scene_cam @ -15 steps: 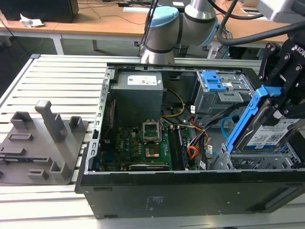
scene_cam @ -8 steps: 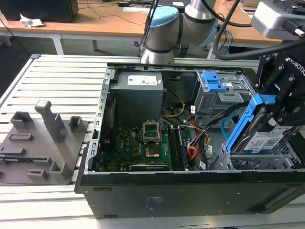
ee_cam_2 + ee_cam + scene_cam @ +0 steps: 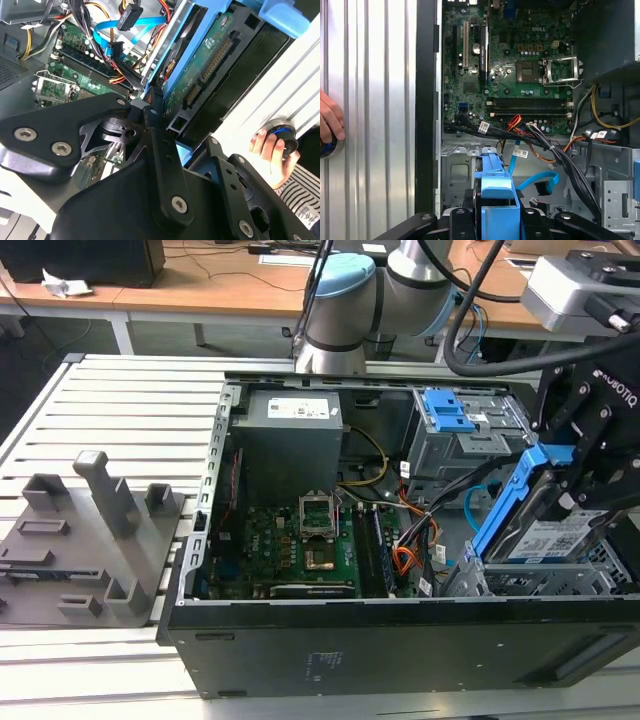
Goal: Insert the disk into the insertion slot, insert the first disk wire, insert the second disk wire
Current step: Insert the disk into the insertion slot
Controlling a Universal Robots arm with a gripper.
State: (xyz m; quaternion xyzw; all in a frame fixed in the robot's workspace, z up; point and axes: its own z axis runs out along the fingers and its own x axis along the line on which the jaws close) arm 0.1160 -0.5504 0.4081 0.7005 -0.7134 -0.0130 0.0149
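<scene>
Disk (image 3: pixel 548 537) in blue carrier, between the jaws of the gripper (image 3: pixel 496 222), tilted over the insertion slot (image 3: pixel 520 582) at the exterior view's right; likely risk: skewed entry jamming on the slot's rim or trapping the nearby light-blue cable (image 3: pixel 540 179).

Bright, even light glares off the ribbed table (image 3: pixel 370 100), while the computer case (image 3: pixel 300 660) interior lies dimmer.

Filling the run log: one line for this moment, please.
claw: part open around disk | disk: tilted over insertion slot | second disk wire: looped nearby, end free
</scene>
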